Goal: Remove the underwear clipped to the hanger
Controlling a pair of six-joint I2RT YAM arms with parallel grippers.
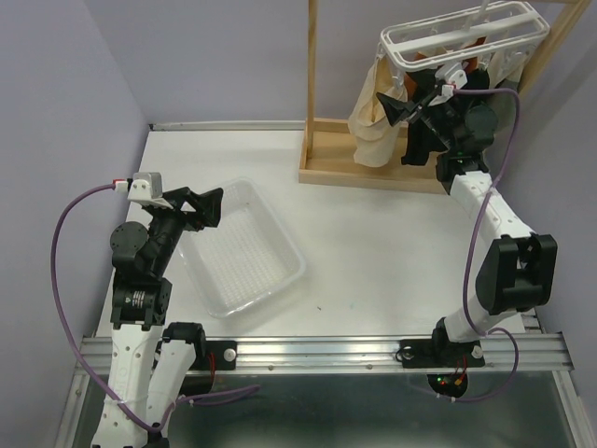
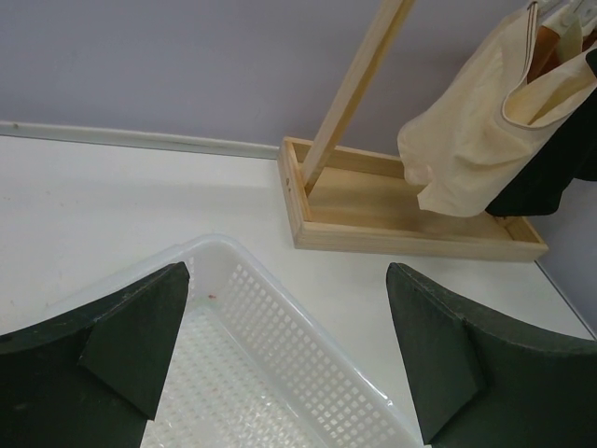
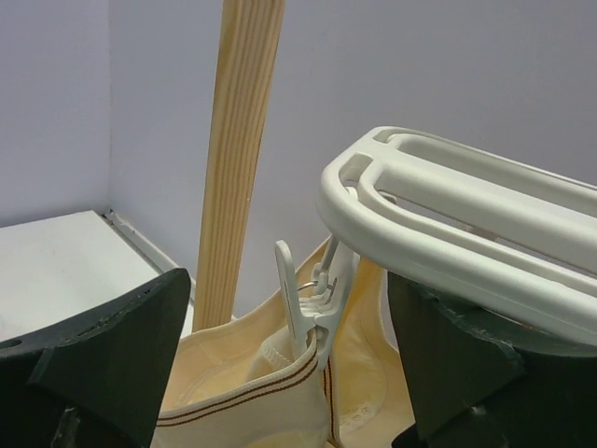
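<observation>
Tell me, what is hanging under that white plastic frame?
A cream-beige garment, held by a white clip peg, with a black garment beside it and a sliver of rust-orange cloth. The right gripper covers some of what hangs under the hanger.

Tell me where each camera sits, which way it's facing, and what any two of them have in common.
Top external: above and behind the robot, looking down on the table; left tool and right tool both show.
Left wrist: low over the basket, facing the wooden stand; its two dark fingers frame the view.
Right wrist: raised beside the hanger, facing a clip on the cream underwear; its fingers show.
Shared: both wrist views catch the cream underwear and the wooden stand.
</observation>
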